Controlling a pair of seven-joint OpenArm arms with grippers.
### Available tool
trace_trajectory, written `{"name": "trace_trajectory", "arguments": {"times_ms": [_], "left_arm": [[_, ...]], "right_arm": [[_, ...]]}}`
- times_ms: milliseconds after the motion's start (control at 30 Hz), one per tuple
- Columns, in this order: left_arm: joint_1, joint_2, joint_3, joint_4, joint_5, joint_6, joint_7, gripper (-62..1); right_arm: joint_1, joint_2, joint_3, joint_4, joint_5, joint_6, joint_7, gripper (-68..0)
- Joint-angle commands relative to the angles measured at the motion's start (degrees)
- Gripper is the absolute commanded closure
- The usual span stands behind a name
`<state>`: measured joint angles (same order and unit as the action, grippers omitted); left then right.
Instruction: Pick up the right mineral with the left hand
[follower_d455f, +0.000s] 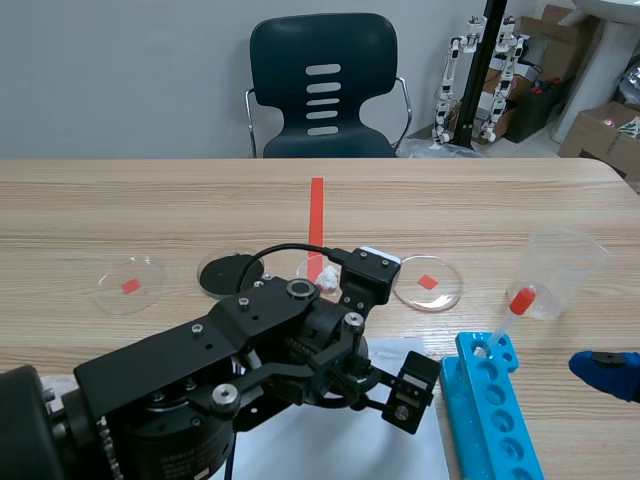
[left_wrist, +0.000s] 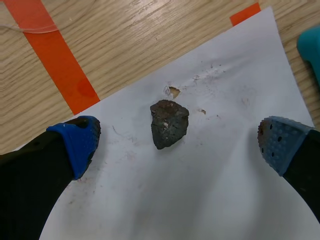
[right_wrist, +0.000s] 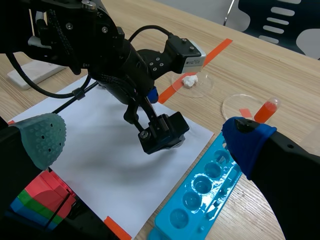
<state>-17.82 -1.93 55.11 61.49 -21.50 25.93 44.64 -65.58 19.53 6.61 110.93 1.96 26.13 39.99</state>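
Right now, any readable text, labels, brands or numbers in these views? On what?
None legible in any view.
Cardboard boxes in the background: print too small to read.
White paper under the mineral: blank, only smudges.
Blue tube rack: no markings visible.
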Motion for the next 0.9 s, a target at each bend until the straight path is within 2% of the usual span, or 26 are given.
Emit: {"name": "trace_trajectory", "arguments": {"times_ms": [0,233,333,633,867], "left_arm": [[-0.83,0.98,0.26,0.33,0.07,0.09,-0.85,-62.3],[-1.25,1.11,0.26,-0.76,0.04,0.09,-1.84,-62.3],[-1.25,1.11,0.26,-0.81,0.04,0.09,-1.99,-55.2],[-1.22,1.14,0.26,-0.98,0.04,0.52,-3.23,-42.7],[-1.25,1.29,0.26,-2.89,0.02,0.57,-6.10,-39.9]], "right_arm": [[0.04,0.00,0.07,0.48,0.85,0.04,0.87,-67.9],[0.04,0.00,0.07,0.48,0.85,0.04,0.87,-67.9],[0.04,0.00,0.07,0.48,0.85,0.04,0.87,-67.9],[0.04,0.00,0.07,0.48,0.85,0.04,0.87,-67.9],[0.04,0.00,0.07,0.48,0.85,0.04,0.87,-67.9]]}}
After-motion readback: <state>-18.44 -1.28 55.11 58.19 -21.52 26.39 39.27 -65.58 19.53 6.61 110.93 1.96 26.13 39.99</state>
